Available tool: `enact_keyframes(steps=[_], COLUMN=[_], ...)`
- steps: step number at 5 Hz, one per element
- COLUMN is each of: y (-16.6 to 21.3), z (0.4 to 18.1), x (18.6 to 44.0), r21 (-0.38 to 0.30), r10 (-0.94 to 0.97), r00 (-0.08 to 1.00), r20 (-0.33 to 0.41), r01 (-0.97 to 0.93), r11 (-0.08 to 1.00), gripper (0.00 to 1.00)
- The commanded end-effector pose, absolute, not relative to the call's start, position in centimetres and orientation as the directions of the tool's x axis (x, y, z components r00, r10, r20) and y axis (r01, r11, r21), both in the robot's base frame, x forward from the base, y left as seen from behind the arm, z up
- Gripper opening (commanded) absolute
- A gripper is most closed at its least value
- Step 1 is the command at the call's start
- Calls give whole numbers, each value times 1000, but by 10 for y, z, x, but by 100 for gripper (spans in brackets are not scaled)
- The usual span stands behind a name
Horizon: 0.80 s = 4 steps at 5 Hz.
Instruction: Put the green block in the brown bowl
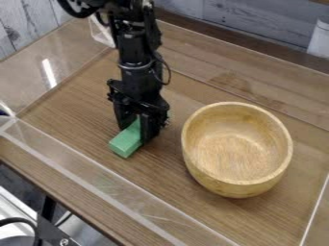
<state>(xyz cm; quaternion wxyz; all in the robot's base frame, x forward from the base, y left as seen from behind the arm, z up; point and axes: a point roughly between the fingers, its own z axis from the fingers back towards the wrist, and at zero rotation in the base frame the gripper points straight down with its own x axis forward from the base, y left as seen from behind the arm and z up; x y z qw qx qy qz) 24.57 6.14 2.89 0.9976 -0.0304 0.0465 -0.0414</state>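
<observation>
The green block (125,144) lies flat on the wooden table, left of the brown bowl (238,149). My black gripper (139,133) has come straight down over the block's far end. One finger stands on each side of it, and the fingertips are down at the block's level. The arm hides that end of the block, so only the near end shows. I cannot make out whether the fingers press on the block. The bowl stands upright with nothing in it, about a hand's width right of the gripper.
A clear plastic wall (77,187) runs along the table's front and left edges. A bare strip of wooden tabletop (174,110) separates the gripper from the bowl.
</observation>
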Motion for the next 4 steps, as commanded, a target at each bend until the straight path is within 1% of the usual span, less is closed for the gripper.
enact_keyframes(steps=[1,2,3,4], y=[63,57,42,30], z=[56,71,90,98], x=[260,268,281,284], r21=[-45,-55,-75,-89], r10=[-72,-54,-35,-46], r00=[997,998,998,997], r20=[-4,22,55,67], r01=[71,55,39,52], r11=[996,997,996,995], gripper=[0,0,0,0])
